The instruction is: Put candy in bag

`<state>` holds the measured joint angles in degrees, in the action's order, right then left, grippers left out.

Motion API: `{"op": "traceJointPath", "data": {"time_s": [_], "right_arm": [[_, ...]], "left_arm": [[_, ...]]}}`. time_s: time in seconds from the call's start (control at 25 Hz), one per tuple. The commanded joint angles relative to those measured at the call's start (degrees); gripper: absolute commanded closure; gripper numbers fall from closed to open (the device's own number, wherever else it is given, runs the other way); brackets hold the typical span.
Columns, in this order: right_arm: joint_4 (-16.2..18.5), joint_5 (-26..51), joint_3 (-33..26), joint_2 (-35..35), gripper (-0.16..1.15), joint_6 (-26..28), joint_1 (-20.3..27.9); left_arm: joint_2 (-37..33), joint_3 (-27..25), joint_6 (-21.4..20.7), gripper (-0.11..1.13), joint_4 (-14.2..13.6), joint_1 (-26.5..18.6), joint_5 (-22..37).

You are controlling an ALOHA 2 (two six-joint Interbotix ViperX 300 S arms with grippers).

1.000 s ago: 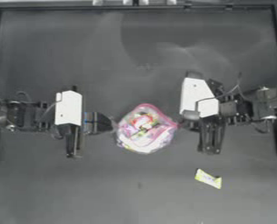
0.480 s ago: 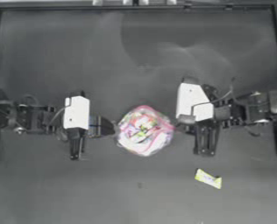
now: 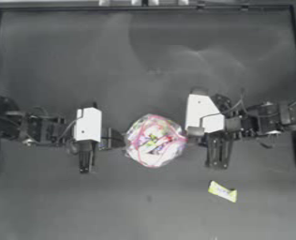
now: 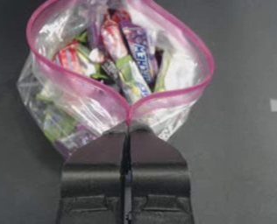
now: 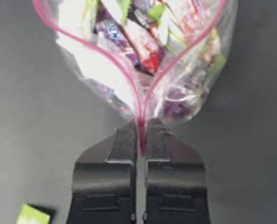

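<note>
The dark desk (image 3: 151, 51) is seen from above, with one arm reaching in from each side. The bag (image 3: 153, 140) is held up between the two arms, near the middle of the desk. It is made of clear plastic with a pink strip along its rim, and many coloured sweets (image 4: 126, 52) can be seen inside it. Its mouth is pulled open into a wide loop.

The left end effector (image 4: 128, 127) is pressed together on the pink rim at one end of the bag. The right end effector (image 5: 141, 131) is pressed together on the pink rim at the other end.

The candy (image 3: 222, 191) is found lying flat on the desk, apart from the bag and nearer the right arm. It is small and pale yellow, and nothing is touching it.
</note>
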<state>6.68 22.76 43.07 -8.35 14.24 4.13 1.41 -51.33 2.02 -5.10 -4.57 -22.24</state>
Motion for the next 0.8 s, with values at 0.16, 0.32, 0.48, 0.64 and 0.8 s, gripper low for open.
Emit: {"op": "traceJointPath", "data": {"time_s": [0.16,0.32,0.48,0.64,0.8], "right_arm": [[-0.18,-2.11,0.09,0.35,0.84,0.00,0.26],[-0.26,-2.29,-0.09,0.53,0.82,-0.09,0.26],[-0.26,-2.46,-0.09,0.44,0.79,0.00,0.26],[-0.26,-2.46,0.00,-0.09,0.58,0.00,0.35],[-0.70,-2.55,-0.18,-0.44,0.26,0.18,0.26]], "left_arm": [[0.79,1.14,-0.09,0.98,0.35,-0.35,-2.46],[0.79,1.67,-0.09,0.98,0.44,-0.44,-2.37],[0.97,1.93,-0.26,0.98,0.44,-0.44,-2.20],[0.97,1.93,-0.26,0.98,0.44,-0.35,-1.93],[0.97,1.93,-0.18,0.98,0.44,-0.35,-1.93]]}}
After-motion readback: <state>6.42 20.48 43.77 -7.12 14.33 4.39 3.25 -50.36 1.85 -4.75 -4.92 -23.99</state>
